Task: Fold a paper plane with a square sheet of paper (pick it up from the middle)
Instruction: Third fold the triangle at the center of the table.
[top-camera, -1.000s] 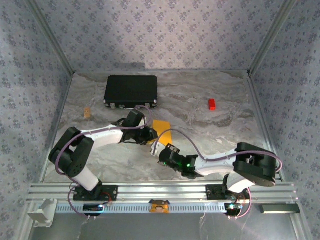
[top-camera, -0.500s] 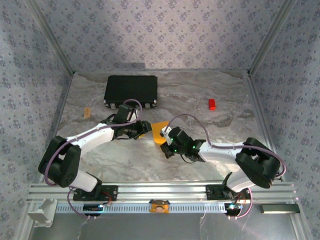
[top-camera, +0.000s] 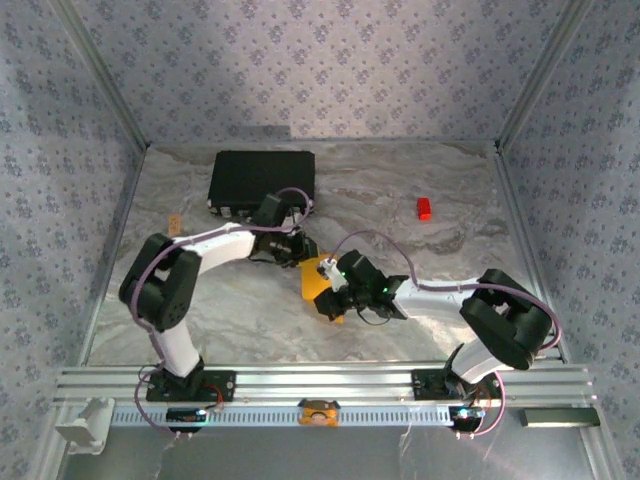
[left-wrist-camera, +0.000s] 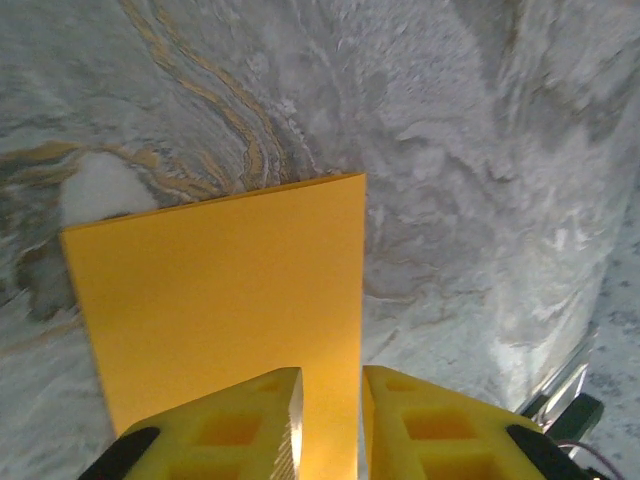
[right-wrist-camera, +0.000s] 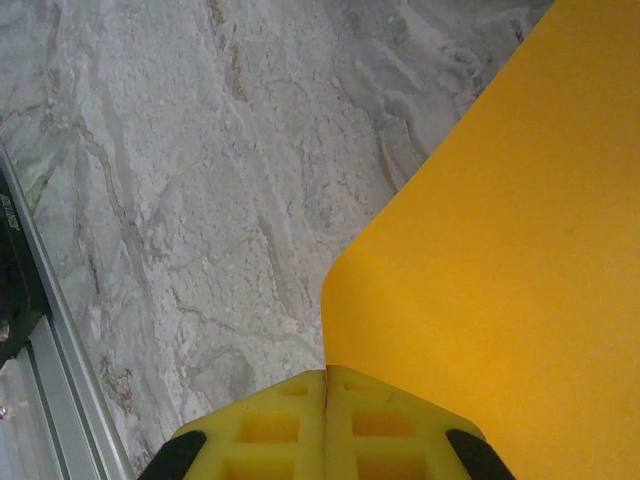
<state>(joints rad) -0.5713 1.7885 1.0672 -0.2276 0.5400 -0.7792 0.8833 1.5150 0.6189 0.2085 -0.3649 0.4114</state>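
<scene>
Top view: 2 arms, 2 grippers, both meeting mid-table (top-camera: 240, 310). 1 square sheet of paper (top-camera: 314, 288), orange-yellow, sits between them, a bit nearer the rail than the centre. Left gripper (top-camera: 303, 253) is at the sheet's far edge, right gripper (top-camera: 332, 288) on its right side. Can't read jaw gaps from up here. Also 1 black case (top-camera: 262, 180) at the back left, well apart from the sheet. 1 small red block (top-camera: 424, 208) is back right. 1 small tan bit (top-camera: 175, 224) lies near the left wall.

Left wrist: left gripper (left-wrist-camera: 332, 420) w/ 2 yellow fingers (left-wrist-camera: 250, 425), narrow gap between them. The sheet (left-wrist-camera: 220, 290) runs under them and shows through the gap. Jaws aren't closed onto it; can't tell if the tips touch it. The sheet looks flat, 1 straight edge on the right, marble table (left-wrist-camera: 480, 150) around it.

Right wrist: right gripper (right-wrist-camera: 326, 378) has its fingers pressed together, no gap, clamped on the sheet's (right-wrist-camera: 500, 250) edge. The sheet rises from the seam and curves off to the right, above the table (right-wrist-camera: 180, 180).
</scene>
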